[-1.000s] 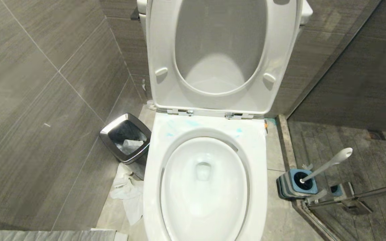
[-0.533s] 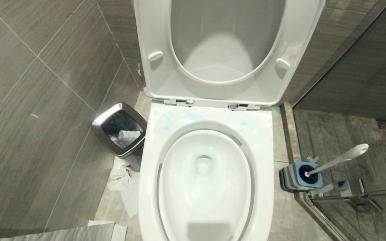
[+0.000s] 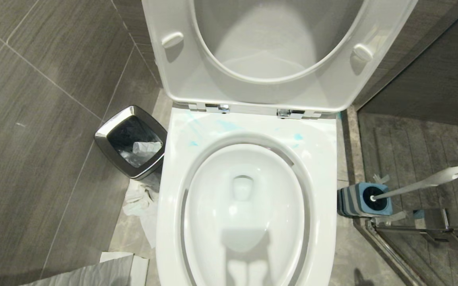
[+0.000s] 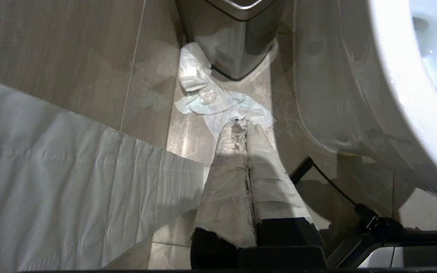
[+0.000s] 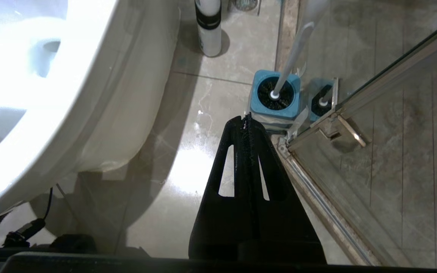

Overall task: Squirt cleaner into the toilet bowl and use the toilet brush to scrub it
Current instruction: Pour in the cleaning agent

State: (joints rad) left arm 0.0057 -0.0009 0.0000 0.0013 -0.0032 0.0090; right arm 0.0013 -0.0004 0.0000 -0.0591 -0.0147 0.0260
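Observation:
The white toilet bowl (image 3: 324, 178) fills the middle of the head view, seat and lid raised. Pale blue cleaner smears (image 3: 229, 126) lie on the back of its rim. To its right, the toilet brush (image 3: 420, 184) leans with its black head inside a blue holder (image 3: 374, 197); the right wrist view shows the same toilet brush (image 5: 292, 57). My right gripper (image 5: 246, 118) hangs shut and empty over the floor just short of that holder. On the toilet's other side, my left gripper (image 4: 241, 123), its fingers wrapped in white paper, is shut on nothing. Neither gripper shows in the head view.
A steel-rimmed bin (image 3: 131, 141) stands left of the toilet with crumpled paper (image 3: 141, 202) on the floor beside it. A glass door on a metal frame (image 3: 412, 229) runs right of the brush holder. A white bottle with a black band (image 5: 208, 28) stands beside the toilet.
The whole head view has shifted: the camera has dipped and come closer, so the toilet looks larger. A shadow now falls on the bowl's near part. Nothing in the scene has moved.

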